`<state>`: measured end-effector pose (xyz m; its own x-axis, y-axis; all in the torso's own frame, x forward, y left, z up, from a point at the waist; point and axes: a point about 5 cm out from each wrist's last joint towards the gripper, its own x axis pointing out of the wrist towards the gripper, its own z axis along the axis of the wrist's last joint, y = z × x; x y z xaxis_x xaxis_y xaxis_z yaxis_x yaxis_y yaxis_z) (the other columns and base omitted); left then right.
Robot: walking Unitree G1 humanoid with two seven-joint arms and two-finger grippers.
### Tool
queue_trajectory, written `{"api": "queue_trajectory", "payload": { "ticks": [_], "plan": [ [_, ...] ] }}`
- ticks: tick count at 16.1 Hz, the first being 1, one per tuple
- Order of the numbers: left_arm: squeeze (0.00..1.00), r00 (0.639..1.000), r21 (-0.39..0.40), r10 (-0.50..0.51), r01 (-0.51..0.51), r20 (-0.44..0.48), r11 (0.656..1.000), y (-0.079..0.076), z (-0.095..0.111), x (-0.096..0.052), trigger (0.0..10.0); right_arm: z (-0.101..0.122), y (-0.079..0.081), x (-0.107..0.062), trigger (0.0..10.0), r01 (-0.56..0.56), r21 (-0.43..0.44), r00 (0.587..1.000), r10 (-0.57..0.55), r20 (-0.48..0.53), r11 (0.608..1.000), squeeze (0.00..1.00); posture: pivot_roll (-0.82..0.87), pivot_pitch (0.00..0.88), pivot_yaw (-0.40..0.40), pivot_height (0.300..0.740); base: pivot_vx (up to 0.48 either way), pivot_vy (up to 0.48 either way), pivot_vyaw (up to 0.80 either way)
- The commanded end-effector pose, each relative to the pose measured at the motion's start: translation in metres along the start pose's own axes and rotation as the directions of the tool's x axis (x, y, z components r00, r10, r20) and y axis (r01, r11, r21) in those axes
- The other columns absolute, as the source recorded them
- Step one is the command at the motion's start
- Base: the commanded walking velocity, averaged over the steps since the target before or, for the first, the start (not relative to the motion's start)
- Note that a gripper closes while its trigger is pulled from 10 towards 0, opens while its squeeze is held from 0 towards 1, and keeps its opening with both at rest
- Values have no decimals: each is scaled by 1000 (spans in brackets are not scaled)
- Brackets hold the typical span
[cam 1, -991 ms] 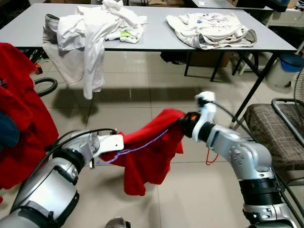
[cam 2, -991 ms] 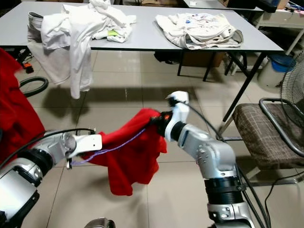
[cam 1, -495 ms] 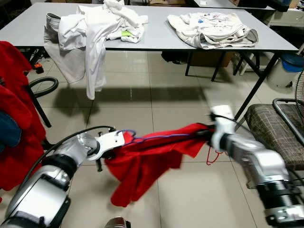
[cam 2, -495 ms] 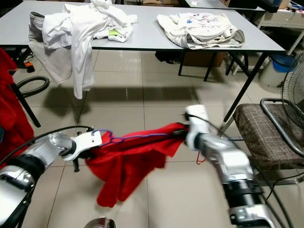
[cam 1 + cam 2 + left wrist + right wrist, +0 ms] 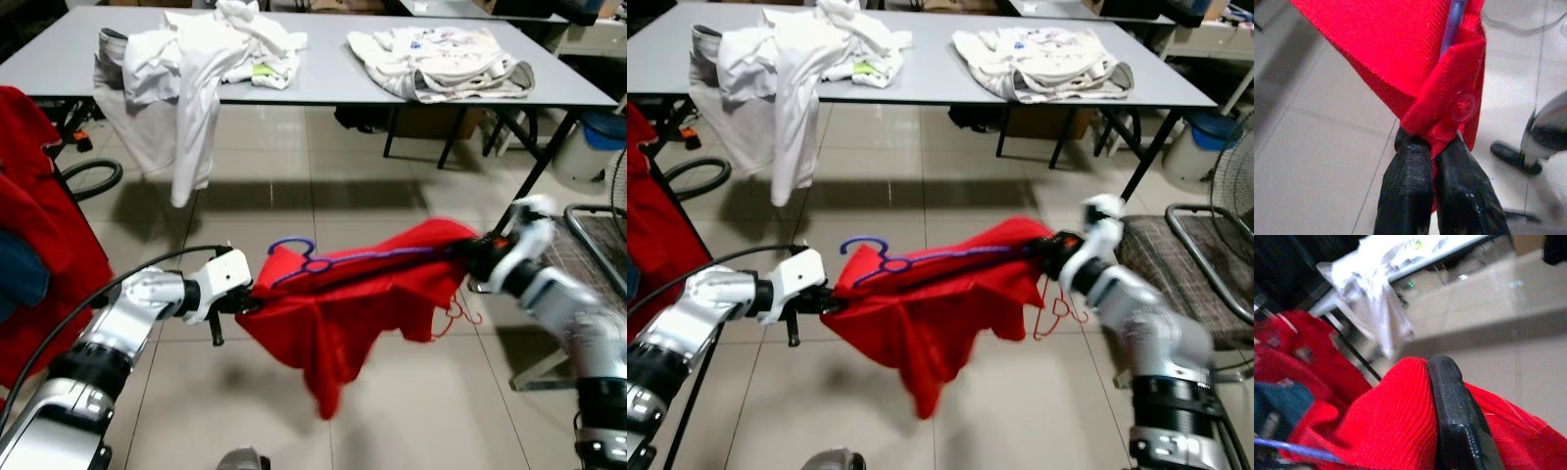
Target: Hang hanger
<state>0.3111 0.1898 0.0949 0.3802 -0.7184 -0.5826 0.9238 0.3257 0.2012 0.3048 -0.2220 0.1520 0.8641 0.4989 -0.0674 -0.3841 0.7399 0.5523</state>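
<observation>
A soft, light red garment point(image 5: 362, 304) on a thin, stiff purple hanger point(image 5: 323, 262) is held stretched above the tiled floor, pinched closed at each end by the left gripper point(image 5: 242, 302) and right gripper point(image 5: 474, 257); the free hook appears best for hanging.

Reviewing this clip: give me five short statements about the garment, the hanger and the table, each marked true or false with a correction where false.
1. The left gripper is shut on the red garment. True.
2. The purple hanger has its hook nearer the right gripper. False: the hook is at the left gripper's end.
3. The red garment lies flat on the floor. False: it hangs in the air, stretched between the two grippers.
4. White clothes lie in piles on the grey table. True.
5. One white piece hangs over the table's near edge. True.
</observation>
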Motion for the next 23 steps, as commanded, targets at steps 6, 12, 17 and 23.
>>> {"api": "queue_trajectory", "payload": {
  "ticks": [6,12,17,23],
  "plan": [
    [0,985,-39,-13,6,-175,999,7,-10,-23,0,45,-14,-27,0,-47,132,976,17,217,990,0,41,29,-19,740,0,0,0],
    [0,874,-3,298,-324,-383,946,27,-25,-32,0,48,-31,-29,0,210,119,964,-226,138,970,0,36,37,-31,740,0,0,0],
    [0,725,212,489,-445,-484,870,37,-29,-35,0,65,-16,-5,0,246,316,918,-325,228,916,0,37,47,-36,740,0,0,0],
    [0,562,304,579,-509,-591,805,43,-44,-38,0,62,29,19,0,380,208,871,-424,247,902,0,38,56,-39,740,0,0,0]
  ]
}}
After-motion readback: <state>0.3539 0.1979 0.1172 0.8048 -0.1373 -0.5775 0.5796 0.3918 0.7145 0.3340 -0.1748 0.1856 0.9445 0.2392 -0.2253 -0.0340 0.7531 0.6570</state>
